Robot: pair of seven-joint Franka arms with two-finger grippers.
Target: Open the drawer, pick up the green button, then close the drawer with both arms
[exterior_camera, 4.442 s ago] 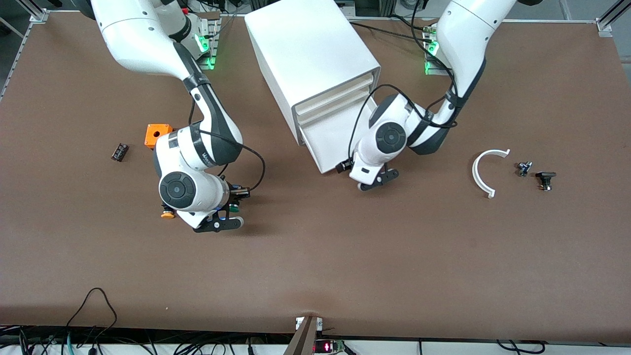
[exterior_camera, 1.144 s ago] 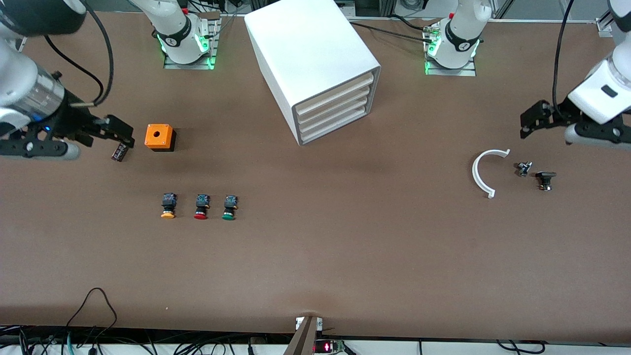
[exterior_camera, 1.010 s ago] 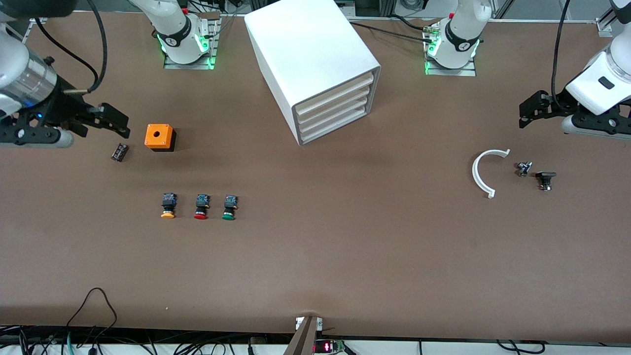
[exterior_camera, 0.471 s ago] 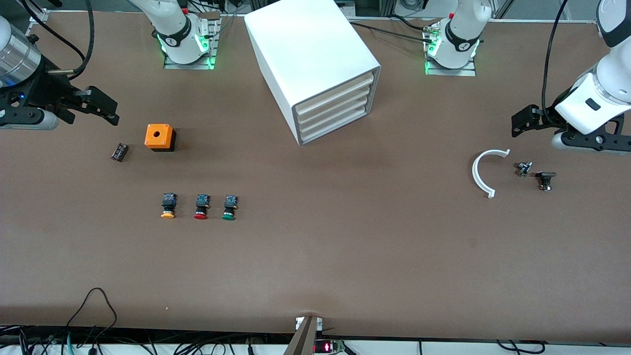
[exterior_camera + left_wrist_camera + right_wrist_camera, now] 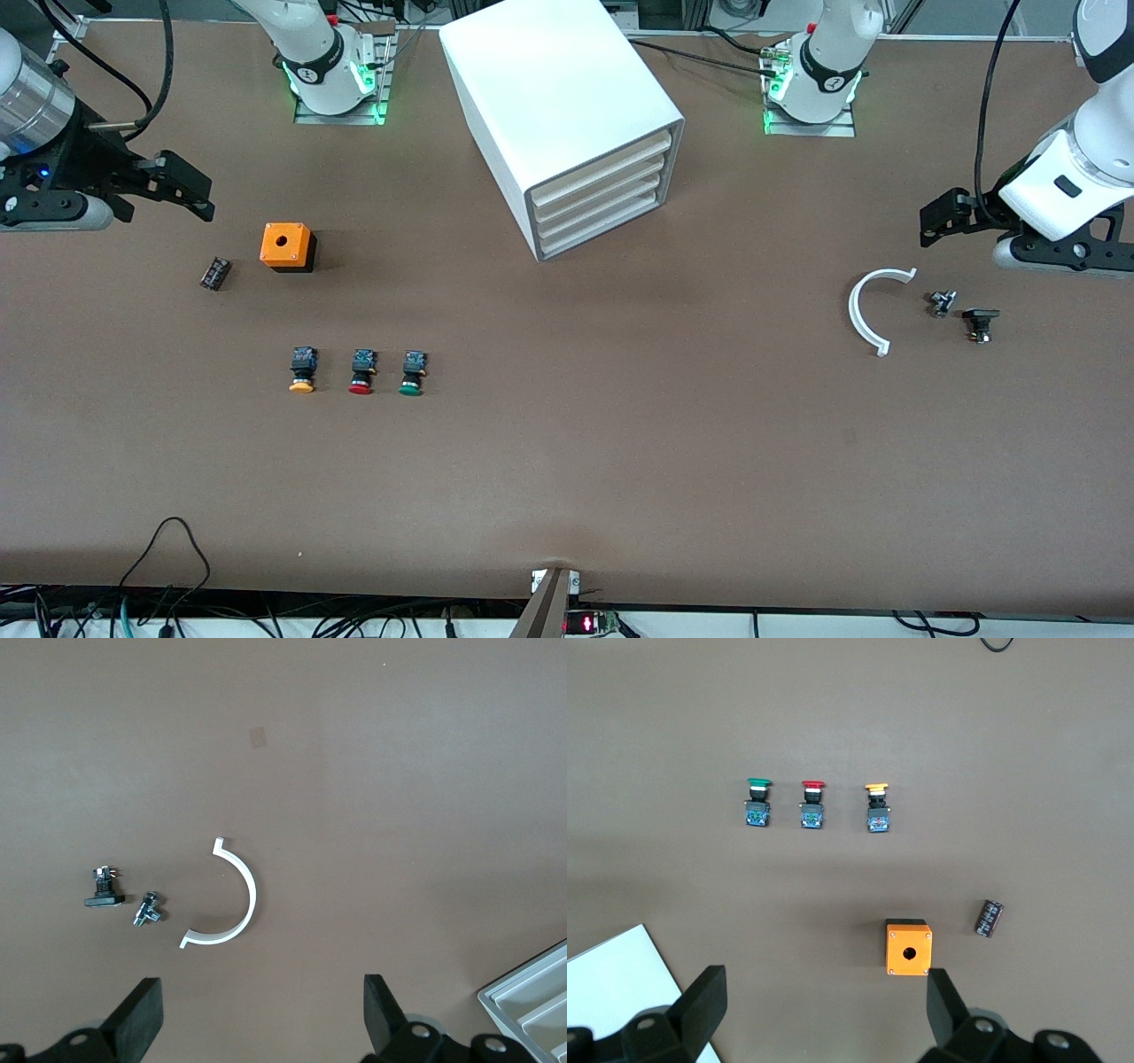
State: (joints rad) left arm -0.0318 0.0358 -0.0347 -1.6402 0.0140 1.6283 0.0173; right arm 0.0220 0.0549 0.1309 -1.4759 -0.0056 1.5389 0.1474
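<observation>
The white cabinet (image 5: 567, 106) stands mid-table near the robots, and all its four drawers (image 5: 601, 202) are shut. The green-capped button (image 5: 411, 374) lies on the table at the end of a row of three, nearest the cabinet; it also shows in the right wrist view (image 5: 757, 802). My right gripper (image 5: 197, 190) is open and empty, raised over the table at the right arm's end, near the orange box; its fingers (image 5: 704, 1003) frame bare table. My left gripper (image 5: 935, 221) is open and empty, raised over the left arm's end, above a white arc; its fingers (image 5: 142, 1014) are wide apart.
A red-capped button (image 5: 361, 372) and a yellow-capped button (image 5: 302, 370) lie beside the green one. An orange box (image 5: 286, 246) and a small dark part (image 5: 214, 273) lie farther from the camera than the row. The white arc (image 5: 873, 306) and two small parts (image 5: 941, 303) (image 5: 980, 323) lie at the left arm's end.
Earlier the lowest drawer was pulled out with my left gripper at it and my right gripper at the green button. Now the drawer is shut and both arms are drawn back and raised.
</observation>
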